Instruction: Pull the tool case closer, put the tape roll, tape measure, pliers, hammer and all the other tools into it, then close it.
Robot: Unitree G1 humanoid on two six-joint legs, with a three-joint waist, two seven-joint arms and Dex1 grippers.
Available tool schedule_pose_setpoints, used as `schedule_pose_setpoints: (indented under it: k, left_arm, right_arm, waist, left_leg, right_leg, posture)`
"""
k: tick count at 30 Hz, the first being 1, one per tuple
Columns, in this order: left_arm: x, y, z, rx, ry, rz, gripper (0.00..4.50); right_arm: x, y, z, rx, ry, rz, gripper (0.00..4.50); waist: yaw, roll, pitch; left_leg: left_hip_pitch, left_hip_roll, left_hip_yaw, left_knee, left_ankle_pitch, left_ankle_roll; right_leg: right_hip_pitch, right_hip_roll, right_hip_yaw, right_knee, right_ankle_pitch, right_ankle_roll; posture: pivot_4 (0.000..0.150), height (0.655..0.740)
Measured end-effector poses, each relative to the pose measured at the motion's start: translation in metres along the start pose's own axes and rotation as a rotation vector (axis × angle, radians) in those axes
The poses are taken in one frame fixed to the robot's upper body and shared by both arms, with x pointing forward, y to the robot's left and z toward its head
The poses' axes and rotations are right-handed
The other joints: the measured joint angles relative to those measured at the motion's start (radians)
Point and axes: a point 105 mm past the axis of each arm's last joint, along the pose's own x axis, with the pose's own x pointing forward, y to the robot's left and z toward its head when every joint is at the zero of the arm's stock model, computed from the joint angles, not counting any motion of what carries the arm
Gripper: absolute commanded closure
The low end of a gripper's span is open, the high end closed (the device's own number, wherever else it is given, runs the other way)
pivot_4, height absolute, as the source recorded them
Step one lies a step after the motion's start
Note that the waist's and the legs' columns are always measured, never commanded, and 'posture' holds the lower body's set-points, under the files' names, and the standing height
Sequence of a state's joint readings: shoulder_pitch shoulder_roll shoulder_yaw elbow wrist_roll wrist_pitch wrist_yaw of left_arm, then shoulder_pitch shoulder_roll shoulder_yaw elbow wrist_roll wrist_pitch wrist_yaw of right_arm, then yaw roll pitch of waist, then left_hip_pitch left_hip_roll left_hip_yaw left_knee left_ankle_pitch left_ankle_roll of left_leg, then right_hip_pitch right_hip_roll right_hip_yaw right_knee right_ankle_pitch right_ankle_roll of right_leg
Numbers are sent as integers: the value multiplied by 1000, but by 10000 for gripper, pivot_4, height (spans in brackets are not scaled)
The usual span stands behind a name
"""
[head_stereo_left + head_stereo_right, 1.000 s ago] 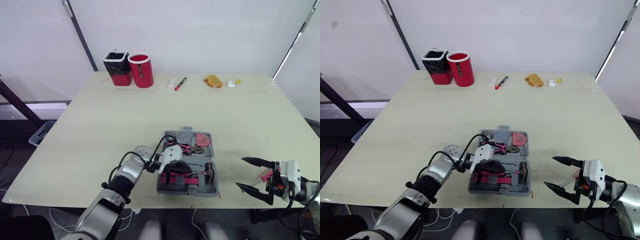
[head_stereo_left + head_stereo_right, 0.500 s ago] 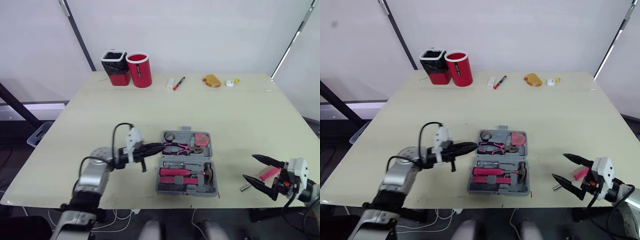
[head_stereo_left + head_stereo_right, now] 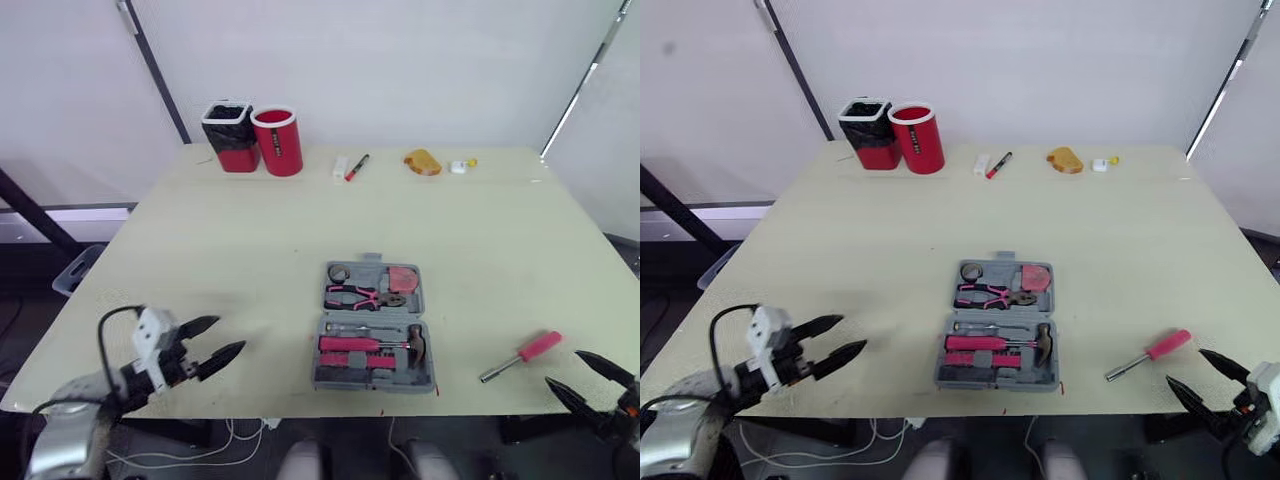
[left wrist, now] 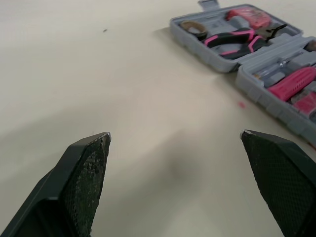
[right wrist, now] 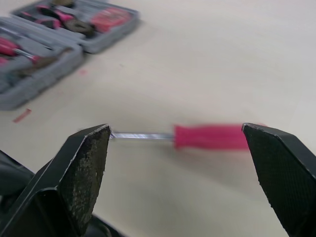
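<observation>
Tool case (image 3: 375, 383): being shown lying open near the front edge of the table (image 3: 240, 230), pliers (image 3: 362, 295) and hammer (image 3: 415, 343) inside.
Screwdriver (image 3: 520, 356): being shown flat on the table, right of the case.
Left gripper (image 3: 230, 334): being held wide open, empty, well left of the case.
Right gripper (image 3: 563, 368): being held wide open, empty, near the screwdriver.

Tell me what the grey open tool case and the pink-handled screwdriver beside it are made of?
Grey open tool case: probably moulded plastic, matt, with shaped recesses. Pink-handled screwdriver: handle likely plastic; shaft looks metal, silvery and glinting.
</observation>
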State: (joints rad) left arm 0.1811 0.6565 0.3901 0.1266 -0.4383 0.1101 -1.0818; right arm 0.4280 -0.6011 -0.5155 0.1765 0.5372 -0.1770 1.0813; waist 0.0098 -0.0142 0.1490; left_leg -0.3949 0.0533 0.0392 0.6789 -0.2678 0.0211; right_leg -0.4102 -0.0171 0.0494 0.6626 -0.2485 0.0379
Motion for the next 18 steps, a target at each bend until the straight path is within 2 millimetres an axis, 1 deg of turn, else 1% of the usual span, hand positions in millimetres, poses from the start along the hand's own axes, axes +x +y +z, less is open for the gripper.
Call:
schedule_pose_setpoints:
  k: [4,6,8,12,17,18]
  left_arm:
    - [-23,-3,-12,-45,3,67,240]
    - [-36,-5,-21,-64,26,99,240]
    - [-45,-6,-26,-74,34,120,240]
    - [-46,-4,-21,-62,13,126,240]
    - [-38,1,-8,-14,-15,106,240]
    - [-34,2,-3,2,-28,91,240]
  right_arm:
    - [-14,-7,-1,9,4,-56,0]
    - [-25,-11,-7,30,25,-95,0]
    - [-31,-12,-13,47,41,-114,0]
    - [-34,-14,-18,60,49,-128,0]
    - [-32,-16,-18,39,42,-135,0]
    - [-29,-15,-15,28,28,-143,0]
  waist:
    - [-1,0,0]
    - [-2,-1,-1]
    - [-2,-2,-1]
    - [2,-2,-1]
    - [0,-2,-1]
    - [0,-2,-1]
  left_leg:
    - [2,2,4,-2,0,0]
    - [3,2,6,-5,0,0]
    - [3,2,7,-5,0,0]
    - [4,2,7,-5,0,0]
    - [4,2,9,-7,0,0]
    - [4,2,9,-7,0,0]
  right_leg:
    - [-1,0,3,0,0,0]
    - [-1,0,4,-1,0,0]
    - [-2,0,5,-1,0,0]
    - [-3,-1,5,-1,-1,1]
    - [-3,0,7,-1,-1,0]
    - [-3,0,7,-1,-1,0]
  posture:
    - [1500,7400]
    - [1500,7400]
    - [1500,7400]
    - [1500,7400]
    - [1500,7400]
    - [1500,7400]
